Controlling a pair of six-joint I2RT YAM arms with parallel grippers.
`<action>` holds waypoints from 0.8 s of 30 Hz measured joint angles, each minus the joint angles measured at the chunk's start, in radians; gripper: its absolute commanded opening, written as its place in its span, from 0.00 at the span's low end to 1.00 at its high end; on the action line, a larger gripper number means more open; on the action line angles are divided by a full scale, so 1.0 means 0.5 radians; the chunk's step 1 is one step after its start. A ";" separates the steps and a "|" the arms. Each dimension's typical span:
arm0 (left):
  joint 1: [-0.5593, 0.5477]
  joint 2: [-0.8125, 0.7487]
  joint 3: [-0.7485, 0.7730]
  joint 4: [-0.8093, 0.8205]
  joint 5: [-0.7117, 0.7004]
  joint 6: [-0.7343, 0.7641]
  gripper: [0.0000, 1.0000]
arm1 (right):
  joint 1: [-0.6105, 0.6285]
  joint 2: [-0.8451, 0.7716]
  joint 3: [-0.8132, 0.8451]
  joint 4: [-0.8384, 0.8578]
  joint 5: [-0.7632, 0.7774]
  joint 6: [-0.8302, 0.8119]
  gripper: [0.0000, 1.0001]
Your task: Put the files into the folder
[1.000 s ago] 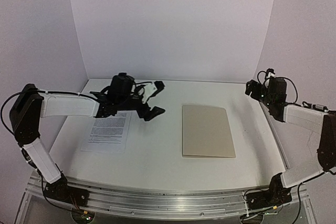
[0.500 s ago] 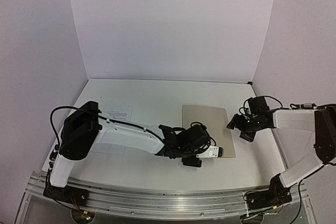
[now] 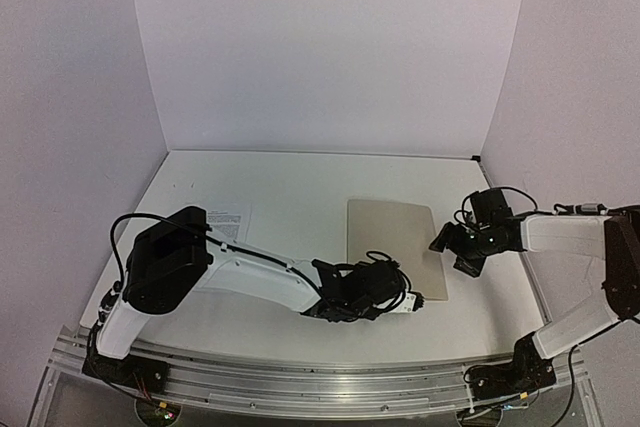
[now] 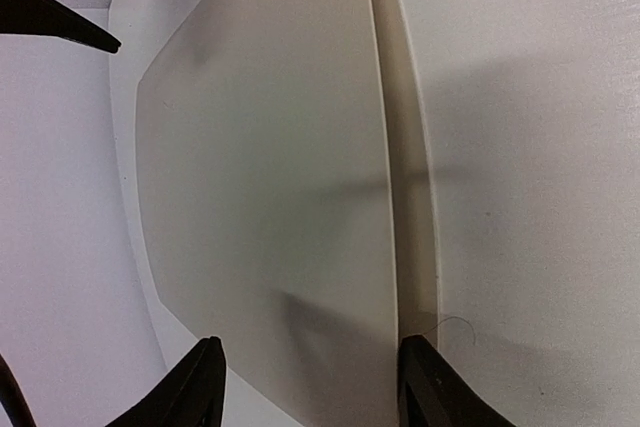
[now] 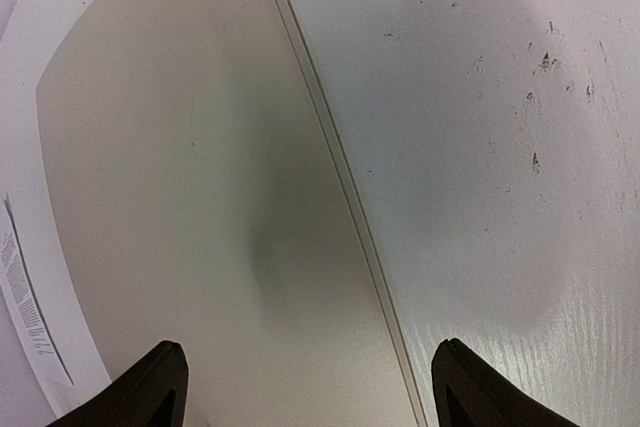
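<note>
The left end effector (image 3: 408, 299) stands half wide, its fingers astride the near edge of the folder (image 3: 390, 237), and I see nothing gripped in it. The right end effector (image 3: 452, 247) is wide and empty, low at the folder's right edge. Between the two, the folder lies shut and flat on the counter (image 3: 300, 182). The files (image 3: 228, 215) lie well apart from both, back beside the elbow of the left arm (image 3: 260, 272) and partly hidden by it. I judge nothing is done yet: the folder must be opened, then the sheets brought. The left arm stretches low across the counter, and the right arm (image 3: 570, 232) is bent inward.
</note>
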 measured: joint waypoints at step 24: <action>0.005 0.032 -0.323 0.728 -0.173 0.334 0.00 | 0.002 -0.436 -0.166 -0.281 -0.244 0.051 0.98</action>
